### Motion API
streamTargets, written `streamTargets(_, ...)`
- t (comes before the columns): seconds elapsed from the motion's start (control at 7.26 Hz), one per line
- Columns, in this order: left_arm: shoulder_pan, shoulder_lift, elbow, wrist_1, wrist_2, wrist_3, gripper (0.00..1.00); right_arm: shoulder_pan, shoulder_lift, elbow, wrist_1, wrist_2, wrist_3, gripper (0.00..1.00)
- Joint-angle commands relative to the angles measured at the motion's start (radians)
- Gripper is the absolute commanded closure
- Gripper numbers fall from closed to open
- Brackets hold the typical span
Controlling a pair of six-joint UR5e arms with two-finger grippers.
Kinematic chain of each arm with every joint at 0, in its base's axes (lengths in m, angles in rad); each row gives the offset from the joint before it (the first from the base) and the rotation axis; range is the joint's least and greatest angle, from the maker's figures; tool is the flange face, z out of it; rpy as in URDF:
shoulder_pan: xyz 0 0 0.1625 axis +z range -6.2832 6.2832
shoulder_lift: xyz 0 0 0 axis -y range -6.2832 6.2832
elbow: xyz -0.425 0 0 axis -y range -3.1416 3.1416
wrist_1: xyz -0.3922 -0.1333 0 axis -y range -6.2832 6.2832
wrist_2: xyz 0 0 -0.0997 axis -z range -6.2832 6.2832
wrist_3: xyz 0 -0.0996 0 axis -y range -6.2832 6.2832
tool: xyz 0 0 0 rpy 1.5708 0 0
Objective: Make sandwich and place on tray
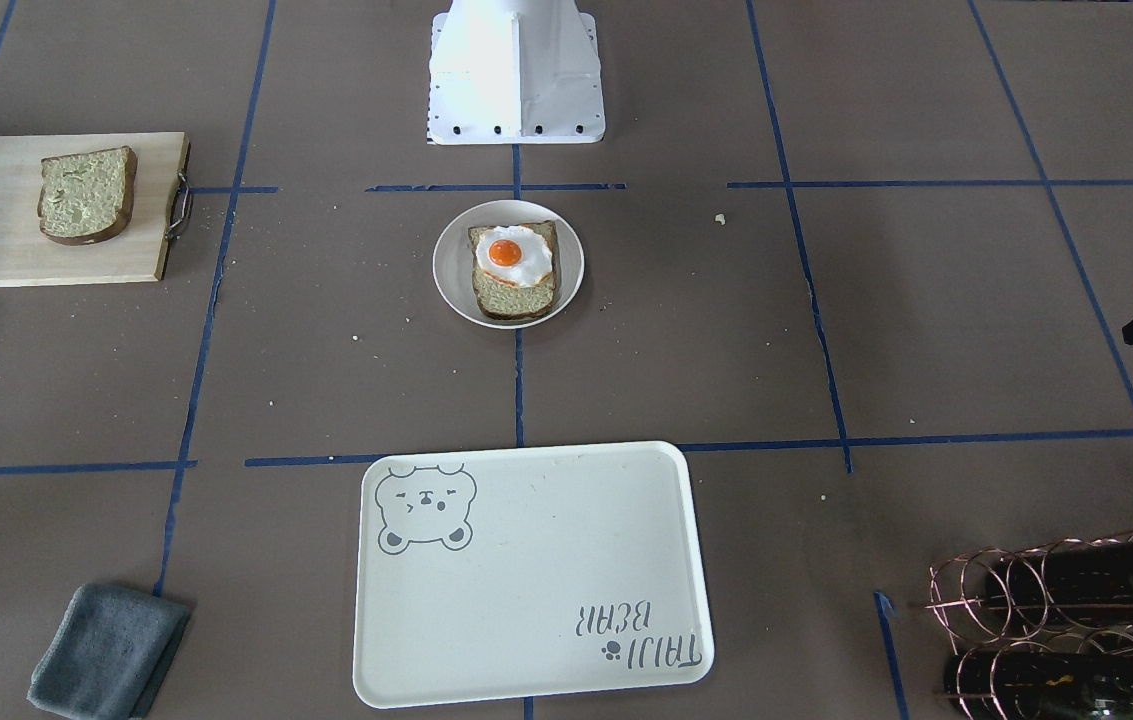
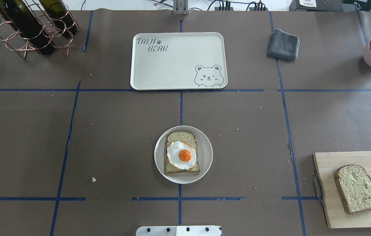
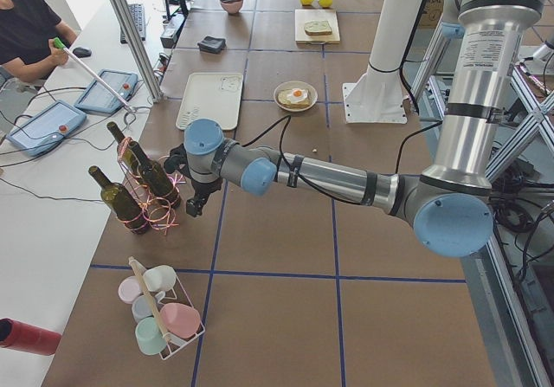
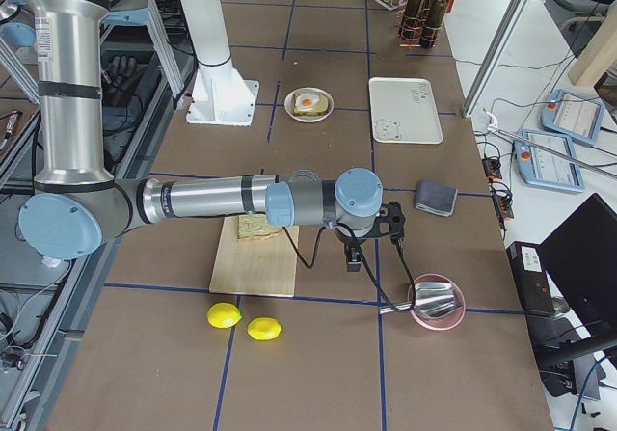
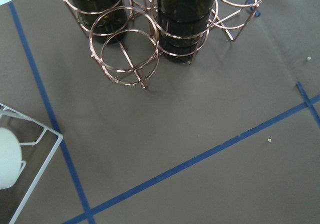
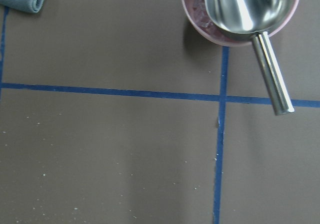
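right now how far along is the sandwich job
Done: the fried egg lies on one bread slice on the round plate. In hand: nothing; the left gripper hangs by the wine rack, the right gripper near the pink bowl, only the left far from the food. Remaining: the second slice on the cutting board goes on top, then everything goes to the tray, which holds no food.

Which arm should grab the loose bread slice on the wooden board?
The right one: the right hand hangs beside the cutting board holding the bread slice, while the left hand is far off by the wine bottles.
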Motion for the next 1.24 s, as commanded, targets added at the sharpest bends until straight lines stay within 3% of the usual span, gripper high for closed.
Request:
streamTargets(0.0,0.095,-0.070,-0.010,-0.031,-0.044,-0.201,0.00,-0.051,-0.059,0.064,0.011,0.019,0.031,0.00)
streamTargets(0.14,0.173,-0.116,-0.056,-0.026,-0.043,-0.385,0.00,-0.071,-0.086,0.085,0.060,-0.039,0.092,0.00)
streamTargets(0.28,0.237,-0.124,-0.112,-0.026,0.041,-0.492,0.00,-0.107,-0.124,0.096,0.144,-0.078,0.193,0.00)
streamTargets(0.69,0.435,-0.166,-0.217,-0.028,0.251,-0.815,0.00,-0.251,-0.280,0.095,0.568,-0.130,0.548,0.00)
streamTargets(0.96,0.528,-0.222,-0.230,-0.026,0.302,-0.985,0.00,-0.348,-0.300,0.098,0.665,-0.136,0.704,0.00)
streamTargets(1.1,0.534,-0.229,-0.236,-0.026,0.302,-1.010,0.00,-0.423,-0.307,0.098,0.713,-0.182,0.768,0.00)
